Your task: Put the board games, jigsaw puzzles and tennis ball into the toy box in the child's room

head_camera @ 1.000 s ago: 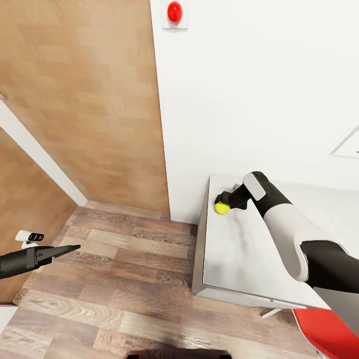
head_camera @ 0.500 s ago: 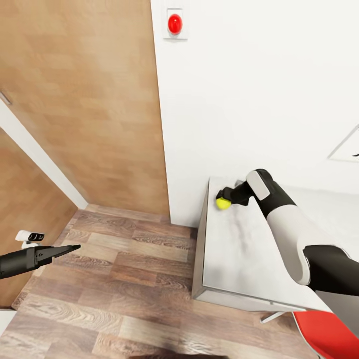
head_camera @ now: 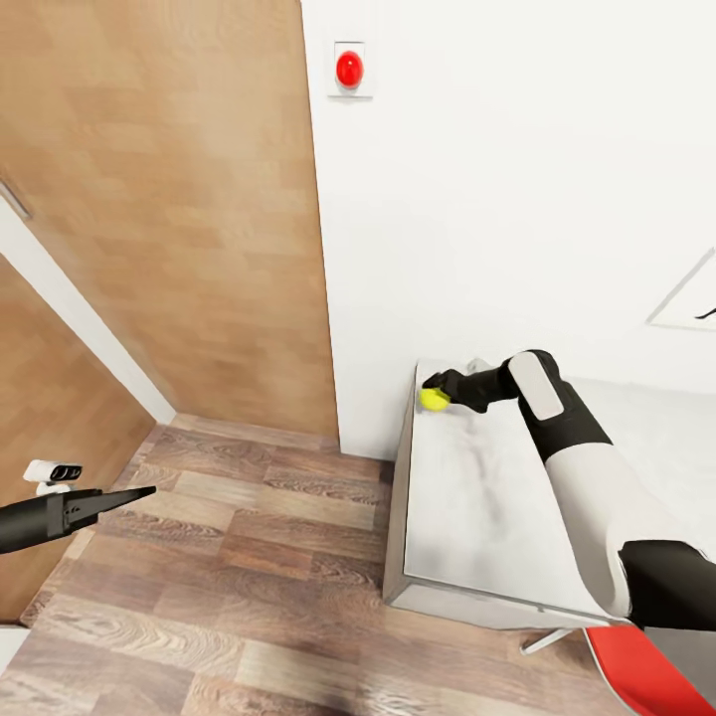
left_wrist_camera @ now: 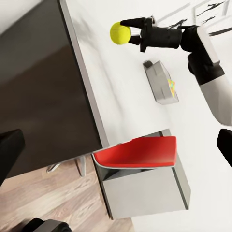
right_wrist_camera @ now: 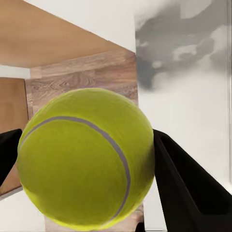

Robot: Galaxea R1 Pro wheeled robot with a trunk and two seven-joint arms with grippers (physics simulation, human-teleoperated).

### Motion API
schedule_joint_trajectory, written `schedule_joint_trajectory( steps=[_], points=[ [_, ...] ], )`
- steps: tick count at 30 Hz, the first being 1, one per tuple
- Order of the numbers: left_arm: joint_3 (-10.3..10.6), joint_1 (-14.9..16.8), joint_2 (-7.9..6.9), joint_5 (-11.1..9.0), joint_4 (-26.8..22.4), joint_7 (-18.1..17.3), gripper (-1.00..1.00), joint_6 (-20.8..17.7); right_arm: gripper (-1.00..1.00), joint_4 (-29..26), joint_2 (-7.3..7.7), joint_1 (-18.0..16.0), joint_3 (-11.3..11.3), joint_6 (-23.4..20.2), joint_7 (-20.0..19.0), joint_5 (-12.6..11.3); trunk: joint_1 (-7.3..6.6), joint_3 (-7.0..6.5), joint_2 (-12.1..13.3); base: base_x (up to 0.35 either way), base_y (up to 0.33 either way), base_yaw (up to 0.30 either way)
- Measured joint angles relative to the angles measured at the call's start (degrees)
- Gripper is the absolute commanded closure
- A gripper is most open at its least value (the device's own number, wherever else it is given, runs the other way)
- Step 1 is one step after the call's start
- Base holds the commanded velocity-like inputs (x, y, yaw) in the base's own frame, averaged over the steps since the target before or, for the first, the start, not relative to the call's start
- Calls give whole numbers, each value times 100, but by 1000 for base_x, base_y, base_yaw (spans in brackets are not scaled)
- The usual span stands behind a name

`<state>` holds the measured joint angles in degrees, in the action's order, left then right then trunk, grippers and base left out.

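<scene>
We note the right gripper (head_camera: pixel 438 390) clamps the tennis ball (head_camera: pixel 434 400) at the table's (head_camera: pixel 467 517) far corner; the left gripper (head_camera: pixel 139 493) sits well apart, its state unclear.

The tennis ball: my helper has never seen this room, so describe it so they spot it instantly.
Find the pale grey table against the white wall. At its far corner, the right gripper is closed around the tennis ball. It is the one small yellow-green sphere there.
</scene>
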<state>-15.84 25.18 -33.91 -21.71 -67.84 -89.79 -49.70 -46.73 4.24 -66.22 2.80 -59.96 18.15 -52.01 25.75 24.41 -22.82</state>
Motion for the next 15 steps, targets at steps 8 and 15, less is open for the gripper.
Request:
schedule_joint_trajectory(
  steps=[8,15],
  points=[
    [0,1,-8,9,0,0,-100,3,100,-19,497,178,17,-3,-2,-1137,0,-76,0,0,0,0],
    [7,1,-2,23,0,0,-100,3,100,-1350,1027,898,370,-4,-9,-2749,0,-143,0,0,0,0]
  ],
)
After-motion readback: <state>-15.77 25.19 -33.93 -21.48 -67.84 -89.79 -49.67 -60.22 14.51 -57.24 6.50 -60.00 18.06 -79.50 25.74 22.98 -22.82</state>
